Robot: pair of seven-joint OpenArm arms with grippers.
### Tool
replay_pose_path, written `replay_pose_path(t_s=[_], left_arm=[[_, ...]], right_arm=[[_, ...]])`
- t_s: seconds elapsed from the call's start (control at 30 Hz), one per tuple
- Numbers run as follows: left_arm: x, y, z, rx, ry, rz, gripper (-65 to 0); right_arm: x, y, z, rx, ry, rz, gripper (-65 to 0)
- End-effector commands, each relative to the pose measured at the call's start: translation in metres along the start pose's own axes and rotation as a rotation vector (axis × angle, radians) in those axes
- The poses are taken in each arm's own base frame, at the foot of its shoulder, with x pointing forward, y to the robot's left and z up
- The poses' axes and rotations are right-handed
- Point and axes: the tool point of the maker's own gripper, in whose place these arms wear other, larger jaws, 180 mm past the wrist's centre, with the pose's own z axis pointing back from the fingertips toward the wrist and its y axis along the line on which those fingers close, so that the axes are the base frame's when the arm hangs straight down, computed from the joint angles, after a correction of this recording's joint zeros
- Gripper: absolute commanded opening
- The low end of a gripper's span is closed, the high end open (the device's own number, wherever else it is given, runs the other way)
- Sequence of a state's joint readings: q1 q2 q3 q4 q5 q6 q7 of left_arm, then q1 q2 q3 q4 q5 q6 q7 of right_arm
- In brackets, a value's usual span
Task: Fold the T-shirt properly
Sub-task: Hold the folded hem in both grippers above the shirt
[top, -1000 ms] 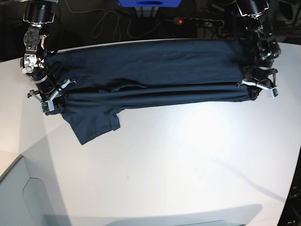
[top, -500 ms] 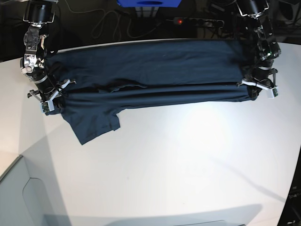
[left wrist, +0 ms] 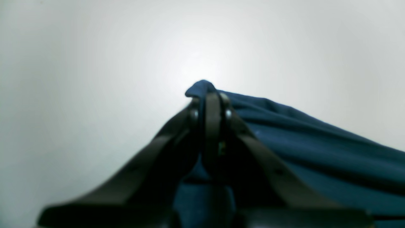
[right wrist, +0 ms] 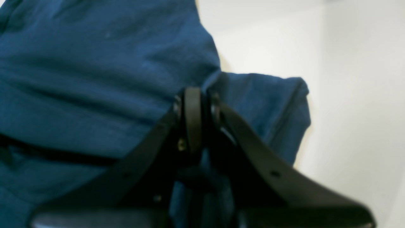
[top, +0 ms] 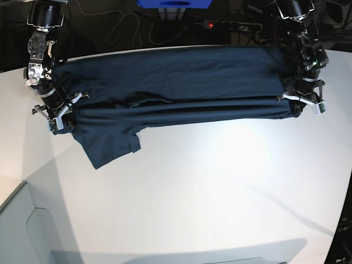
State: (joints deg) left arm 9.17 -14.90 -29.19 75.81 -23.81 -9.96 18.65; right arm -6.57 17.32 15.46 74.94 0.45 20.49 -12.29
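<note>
The dark navy T-shirt (top: pixel 176 88) is stretched lengthwise across the far part of the white table, its near long edge folded over into a band. One sleeve (top: pixel 113 144) hangs toward me at the lower left. My left gripper (top: pixel 297 110), on the right of the base view, is shut on the T-shirt's right end; in its wrist view the T-shirt (left wrist: pixel 316 152) bunches out past the pressed fingertips (left wrist: pixel 212 104). My right gripper (top: pixel 63 122) is shut on the left end, and the T-shirt (right wrist: pixel 95 79) fills most of its wrist view around the tips (right wrist: pixel 193 104).
The white table (top: pixel 220 187) stretches toward me below the shirt. Behind it lie dark floor, cables, a power strip with a red light (top: pixel 231 25) and a blue box (top: pixel 175 3). A grey panel (top: pixel 25 231) sits at the lower left corner.
</note>
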Motion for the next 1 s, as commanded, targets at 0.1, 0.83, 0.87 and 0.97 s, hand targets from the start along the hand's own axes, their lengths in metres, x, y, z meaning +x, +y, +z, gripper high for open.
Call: replay_pose_path(t_s=[0.1, 0.83, 0.87, 0.97], left_arm=[[0.0151, 0.0047, 0.0008, 0.012, -0.038, -0.015, -65.0], [0.0151, 0.0047, 0.0008, 0.012, -0.038, -0.015, -65.0], [0.0151, 0.0047, 0.0008, 0.012, -0.038, -0.015, -65.0], [0.0151, 0.0047, 0.0008, 0.012, -0.038, -0.015, -65.0]], right_arm=[[0.0132, -0.0106, 0.0022, -0.019, -0.027, 0.026, -64.7], [0.0139, -0.0116, 0.0026, -0.022, -0.029, 0.026, -40.3], [0.0139, -0.0116, 0.0026, -0.022, -0.029, 0.026, -38.6], [0.0139, -0.0116, 0.0026, -0.022, -0.029, 0.026, -34.6]])
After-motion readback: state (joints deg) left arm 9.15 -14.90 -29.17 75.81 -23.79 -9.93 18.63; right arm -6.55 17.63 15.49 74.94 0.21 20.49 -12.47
